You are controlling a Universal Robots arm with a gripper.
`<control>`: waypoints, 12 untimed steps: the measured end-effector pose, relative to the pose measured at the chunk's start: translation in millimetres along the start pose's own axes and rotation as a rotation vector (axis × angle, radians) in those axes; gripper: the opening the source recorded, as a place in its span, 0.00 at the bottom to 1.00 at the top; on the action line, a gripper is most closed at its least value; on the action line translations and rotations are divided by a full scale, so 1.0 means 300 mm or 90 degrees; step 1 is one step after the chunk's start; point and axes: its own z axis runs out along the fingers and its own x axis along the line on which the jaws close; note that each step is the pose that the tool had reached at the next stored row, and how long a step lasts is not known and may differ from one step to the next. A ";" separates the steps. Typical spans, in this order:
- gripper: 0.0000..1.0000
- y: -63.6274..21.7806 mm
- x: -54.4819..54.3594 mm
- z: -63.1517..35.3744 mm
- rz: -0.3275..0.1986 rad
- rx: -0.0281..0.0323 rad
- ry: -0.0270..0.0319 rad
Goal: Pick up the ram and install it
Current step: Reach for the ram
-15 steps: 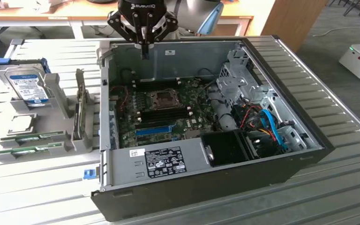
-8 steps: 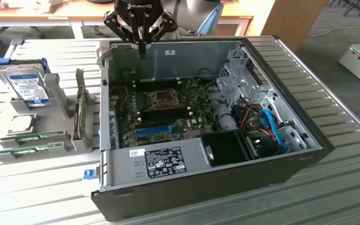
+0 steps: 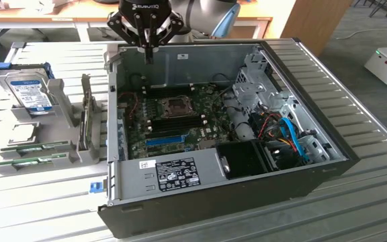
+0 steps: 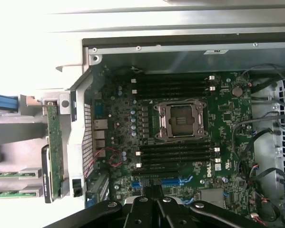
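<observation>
Two ram sticks, thin green boards, lie in slots of the grey holder [image 3: 18,169] at the exterior view's left: one ram stick [image 3: 38,147] and another ram stick [image 3: 28,162]. Their ends show in the wrist view as ram [image 4: 6,174] and ram [image 4: 6,193]. My gripper [image 3: 149,59] hangs over the far wall of the open computer case [image 3: 301,176], well away from the sticks. Its fingers are shut together with nothing between them. The wrist view has the gripper [image 4: 154,192] above the motherboard [image 4: 228,111], with black memory slots [image 4: 175,154] beside the CPU socket [image 4: 180,119].
A silver hard drive [image 3: 28,93] with a blue label stands in the holder. An upright green card [image 3: 86,118] sits by the case's side wall. Inside the case are a blue slot [image 3: 165,139], a black fan shroud [image 3: 247,159], cables [image 3: 291,133] and a drive cage [image 3: 251,83].
</observation>
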 end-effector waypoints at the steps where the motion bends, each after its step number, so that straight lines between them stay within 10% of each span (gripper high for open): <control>1: 0.11 0.000 0.003 0.000 0.000 0.0000 0.0000; 12: 0.11 -0.002 0.032 -0.001 0.000 0.0000 0.0000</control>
